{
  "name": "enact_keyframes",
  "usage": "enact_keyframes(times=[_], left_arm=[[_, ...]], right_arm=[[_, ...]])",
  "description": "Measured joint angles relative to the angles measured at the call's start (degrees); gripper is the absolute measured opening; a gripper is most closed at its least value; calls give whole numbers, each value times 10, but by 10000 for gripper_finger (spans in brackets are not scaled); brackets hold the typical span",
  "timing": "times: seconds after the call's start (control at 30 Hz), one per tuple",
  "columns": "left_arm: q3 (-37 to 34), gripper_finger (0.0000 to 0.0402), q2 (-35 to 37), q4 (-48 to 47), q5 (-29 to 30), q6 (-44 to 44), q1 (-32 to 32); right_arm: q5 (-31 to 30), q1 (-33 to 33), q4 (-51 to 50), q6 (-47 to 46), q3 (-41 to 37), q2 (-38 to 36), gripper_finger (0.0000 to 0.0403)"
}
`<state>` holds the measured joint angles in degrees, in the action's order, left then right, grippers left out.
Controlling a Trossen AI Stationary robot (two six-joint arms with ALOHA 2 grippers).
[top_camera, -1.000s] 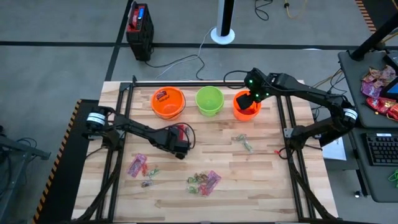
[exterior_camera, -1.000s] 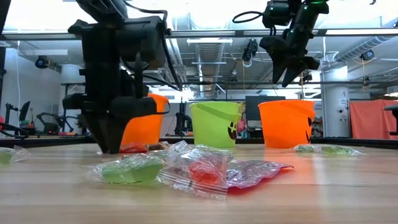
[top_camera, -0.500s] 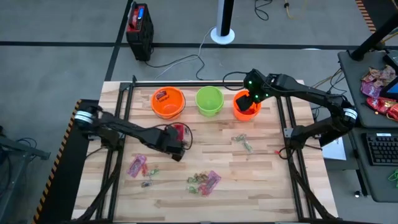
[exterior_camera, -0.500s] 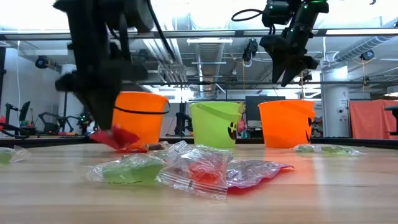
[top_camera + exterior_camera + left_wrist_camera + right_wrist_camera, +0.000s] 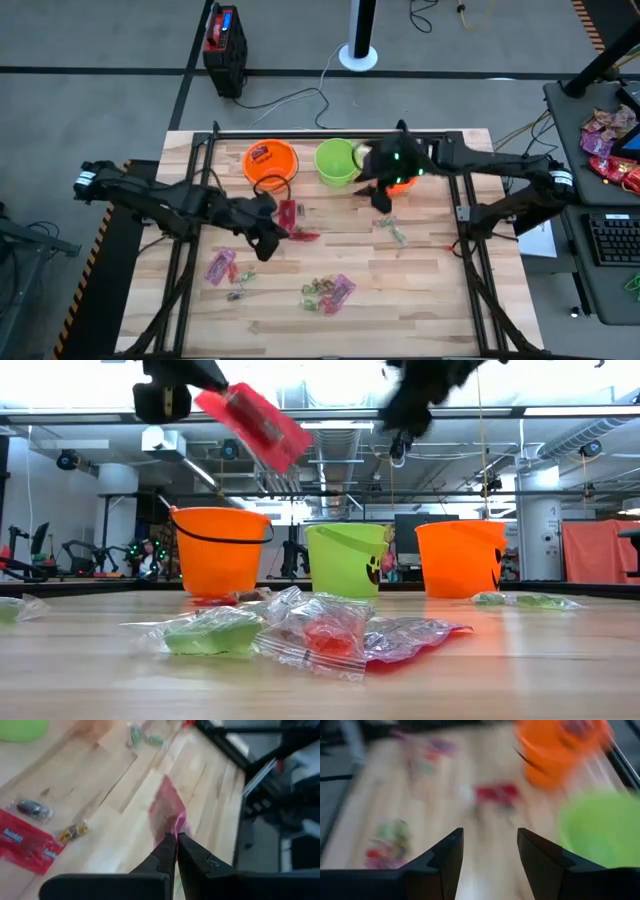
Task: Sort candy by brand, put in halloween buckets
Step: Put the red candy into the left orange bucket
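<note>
My left gripper is shut on a red candy packet and holds it high above the table, left of the middle. A second red packet lies on the table beside it. At the far side stand the halloween buckets: a left orange one with a red packet inside, a green one, and a right orange one partly hidden by my right arm. My right gripper hangs open and holds nothing, above the table just near of the green bucket. My left gripper pinches the red packet by one end between its two fingers. The fingers slant down and come from the table's left side. The packet sticks out ahead of the fingertips, tilted downward, lifted clear of the table.
Loose candy lies on the wooden table: a pink packet at the near left, a mixed heap near the front middle, green pieces right of the middle. Black frame rails run along the table's sides.
My left gripper has shut on the red packet at the table and risen steeply, tipping from pointing down to a slant; the packet is lifted clear. My right gripper has swung from above the right orange bucket toward the table's left and near side, rolling as it went, still open.
</note>
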<state>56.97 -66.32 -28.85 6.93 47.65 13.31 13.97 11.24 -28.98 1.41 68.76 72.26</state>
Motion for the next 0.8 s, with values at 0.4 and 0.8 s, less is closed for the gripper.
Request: enact_keyframes(times=[0.4,0.8], left_arm=[[0,0,-29,73,27,2,-4],[38,0,-68,92,25,-26,-4]], right_arm=[[-87,-129,107,10,71,122,178],[-29,-127,47,56,160,232,128]])
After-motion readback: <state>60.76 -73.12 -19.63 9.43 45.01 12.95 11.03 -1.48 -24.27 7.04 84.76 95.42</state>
